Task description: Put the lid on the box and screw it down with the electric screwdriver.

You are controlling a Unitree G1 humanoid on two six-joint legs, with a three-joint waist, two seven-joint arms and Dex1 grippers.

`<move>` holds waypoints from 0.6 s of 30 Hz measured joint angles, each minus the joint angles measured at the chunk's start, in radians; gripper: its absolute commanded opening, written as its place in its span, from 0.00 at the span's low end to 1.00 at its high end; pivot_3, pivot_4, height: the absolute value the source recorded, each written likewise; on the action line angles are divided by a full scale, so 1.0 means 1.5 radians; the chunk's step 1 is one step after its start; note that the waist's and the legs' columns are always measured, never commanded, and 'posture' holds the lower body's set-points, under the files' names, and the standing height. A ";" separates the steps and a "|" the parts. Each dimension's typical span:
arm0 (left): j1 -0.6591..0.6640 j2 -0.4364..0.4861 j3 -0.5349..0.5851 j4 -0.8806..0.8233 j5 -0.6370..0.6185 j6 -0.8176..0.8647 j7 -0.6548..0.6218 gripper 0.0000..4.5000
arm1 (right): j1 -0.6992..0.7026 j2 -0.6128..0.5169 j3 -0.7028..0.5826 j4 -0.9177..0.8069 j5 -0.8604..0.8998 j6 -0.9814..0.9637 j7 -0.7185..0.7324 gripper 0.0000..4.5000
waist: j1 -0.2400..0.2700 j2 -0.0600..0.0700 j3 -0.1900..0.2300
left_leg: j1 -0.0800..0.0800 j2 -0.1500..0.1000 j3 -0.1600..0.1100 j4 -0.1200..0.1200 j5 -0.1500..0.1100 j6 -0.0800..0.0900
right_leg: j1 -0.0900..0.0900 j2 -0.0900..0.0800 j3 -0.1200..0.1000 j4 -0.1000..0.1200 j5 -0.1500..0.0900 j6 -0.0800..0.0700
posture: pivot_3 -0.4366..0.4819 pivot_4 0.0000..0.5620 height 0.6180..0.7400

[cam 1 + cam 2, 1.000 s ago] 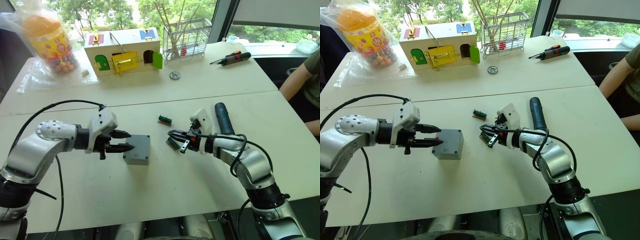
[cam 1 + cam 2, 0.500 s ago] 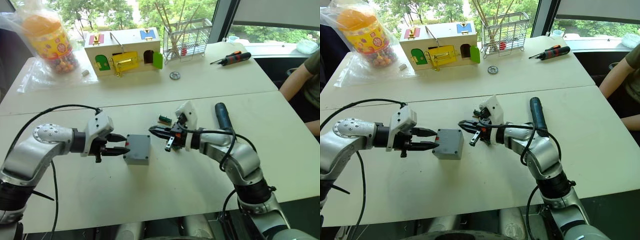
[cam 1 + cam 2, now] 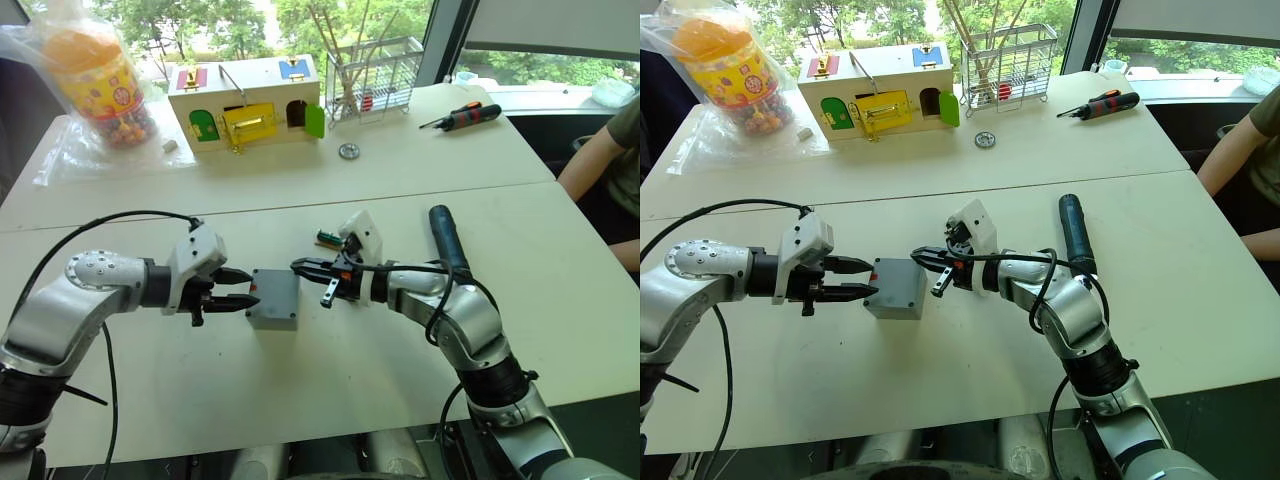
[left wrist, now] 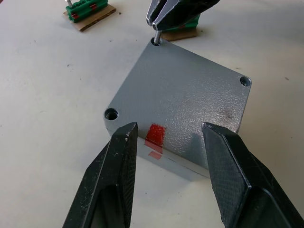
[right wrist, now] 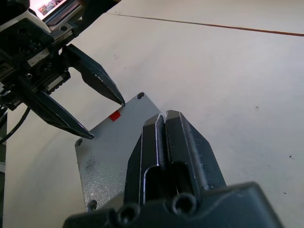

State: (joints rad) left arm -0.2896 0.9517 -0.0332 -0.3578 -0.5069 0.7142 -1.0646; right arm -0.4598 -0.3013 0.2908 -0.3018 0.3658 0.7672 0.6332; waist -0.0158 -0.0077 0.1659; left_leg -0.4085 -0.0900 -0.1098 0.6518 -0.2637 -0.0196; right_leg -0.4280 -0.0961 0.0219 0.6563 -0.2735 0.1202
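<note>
The grey box (image 3: 272,312) rests mid-table with the lid (image 4: 185,95) lying on top of it, a red mark at the lid's left edge. My left gripper (image 3: 253,287) is open at the box's left side, fingers (image 4: 124,156) straddling the red mark without touching. From the right, my right gripper (image 3: 297,265) is shut on a small screw (image 4: 156,38), whose tip stands in the lid's far corner hole. The electric screwdriver (image 3: 445,238), dark blue and thick, lies on the table behind my right forearm.
Green terminal blocks (image 3: 329,239) lie to the right of the box. At the back stand a wooden box with coloured doors (image 3: 248,100), a wire basket (image 3: 372,78), a candy jar (image 3: 100,85) and a manual screwdriver (image 3: 462,117). A person's arm (image 3: 610,160) is at the right edge.
My right gripper has travelled left from beside the terminal blocks to the lid's far corner, carrying the screw. My left gripper has drawn back slightly from over the lid to its left edge.
</note>
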 measured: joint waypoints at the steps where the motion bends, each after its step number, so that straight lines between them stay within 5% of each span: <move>1: 0.000 0.000 0.000 0.000 0.002 -0.001 0.000 0.48 | 0.000 0.000 0.000 0.002 -0.001 -0.002 0.001 0.01 | 0.000 0.000 0.000 | 0.000 0.000 0.000 0.000 0.000 0.000 | 0.000 0.000 0.000 0.000 0.000 0.000 | 0.48 0.27 1.00; 12: -0.001 -0.012 -0.002 0.001 0.009 -0.005 0.002 0.48 | 0.006 -0.002 0.015 0.009 -0.018 -0.009 0.003 0.01 | 0.000 0.000 0.000 | 0.000 0.000 0.000 0.000 0.000 0.000 | 0.000 0.000 0.000 0.000 0.000 0.000 | 0.48 0.27 1.00; 15: -0.001 -0.013 -0.002 0.001 0.010 -0.005 0.002 0.48 | 0.006 -0.002 0.018 0.009 -0.020 -0.007 0.003 0.19 | 0.000 0.000 0.000 | 0.000 0.000 0.000 0.000 0.000 0.000 | 0.000 0.000 0.000 0.000 0.000 0.000 | 0.48 0.27 1.00; 18: -0.001 -0.013 -0.002 0.001 0.011 -0.006 0.001 0.48 | 0.006 -0.004 0.022 0.009 -0.020 -0.006 0.004 0.51 | 0.000 0.000 0.000 | 0.000 0.000 0.000 0.000 0.000 0.000 | 0.000 0.000 0.000 0.000 0.000 0.000 | 0.48 0.27 1.00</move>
State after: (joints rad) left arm -0.2912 0.9323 -0.0360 -0.3567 -0.4907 0.7053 -1.0631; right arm -0.4503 -0.3070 0.3245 -0.2883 0.3355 0.7586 0.6386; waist -0.0155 -0.0077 0.1658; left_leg -0.4085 -0.0901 -0.1098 0.6518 -0.2637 -0.0196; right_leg -0.4280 -0.0962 0.0218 0.6564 -0.2735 0.1202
